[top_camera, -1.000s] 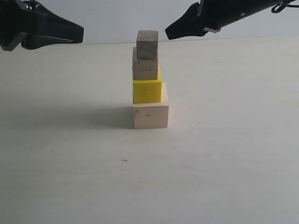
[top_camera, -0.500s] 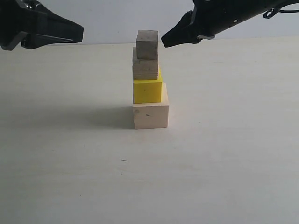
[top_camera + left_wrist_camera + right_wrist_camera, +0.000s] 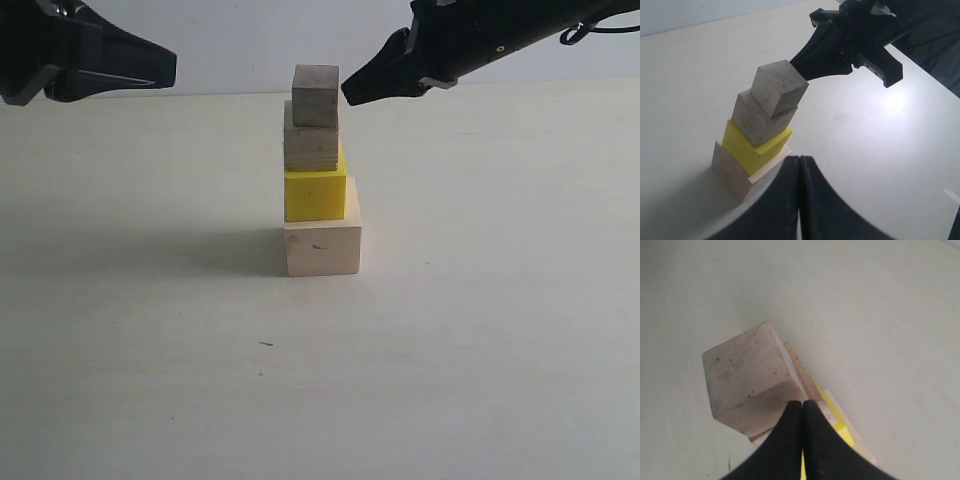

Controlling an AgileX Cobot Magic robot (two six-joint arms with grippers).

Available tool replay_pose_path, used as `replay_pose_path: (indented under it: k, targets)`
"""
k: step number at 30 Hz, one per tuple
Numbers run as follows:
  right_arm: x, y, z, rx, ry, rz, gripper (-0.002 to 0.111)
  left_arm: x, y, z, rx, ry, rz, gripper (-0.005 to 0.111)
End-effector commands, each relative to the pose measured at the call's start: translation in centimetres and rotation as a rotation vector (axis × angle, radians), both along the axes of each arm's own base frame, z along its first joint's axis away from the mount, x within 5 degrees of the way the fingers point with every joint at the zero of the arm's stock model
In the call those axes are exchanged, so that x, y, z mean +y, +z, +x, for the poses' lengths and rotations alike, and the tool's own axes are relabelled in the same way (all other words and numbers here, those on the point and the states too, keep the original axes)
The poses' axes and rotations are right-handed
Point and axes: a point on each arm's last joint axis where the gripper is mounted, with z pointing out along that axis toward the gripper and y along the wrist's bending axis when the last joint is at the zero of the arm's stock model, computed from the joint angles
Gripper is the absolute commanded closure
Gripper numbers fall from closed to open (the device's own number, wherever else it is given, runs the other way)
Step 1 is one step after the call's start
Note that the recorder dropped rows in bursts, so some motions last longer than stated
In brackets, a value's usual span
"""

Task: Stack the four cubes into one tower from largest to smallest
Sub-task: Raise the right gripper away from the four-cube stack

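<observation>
- You have the tower (image 3: 318,170) standing upright near the middle of the table (image 3: 480,330), all four cubes in one column.
- At the bottom sits the large wood cube (image 3: 322,248), flat on the table.
- On it rests the yellow cube (image 3: 315,196), set toward the left edge of the large one in the exterior view.
- Above that you see the smaller wood cube (image 3: 311,148), and on top the smallest wood cube (image 3: 315,95), turned a little against the one below it.
- Your right gripper (image 3: 346,97) has its jaws pressed together with nothing between them. Its tip hangs just beside the smallest wood cube at that cube's height. You cannot tell whether it touches.
- Your left gripper (image 3: 172,68) is likewise closed and empty, well apart from the tower on its left, a little higher up.
</observation>
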Motion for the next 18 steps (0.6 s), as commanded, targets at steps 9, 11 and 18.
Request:
replay_pose_path:
  k: [9,11,18]
  targets:
    - [0.05,0.36,0.11,-0.020,0.000,0.023,0.108,0.09,0.17,-0.10,-0.004,0.008,-0.011,0.107]
    - [0.07,0.39,0.12,-0.019,-0.002,0.028,0.108,0.09,0.17,-0.10,-0.004,0.008,-0.011,0.107]
    - [0.15,0.14,0.33,-0.013,-0.013,0.041,0.108,0.09,0.17,-0.12,-0.003,0.006,-0.012,0.107]
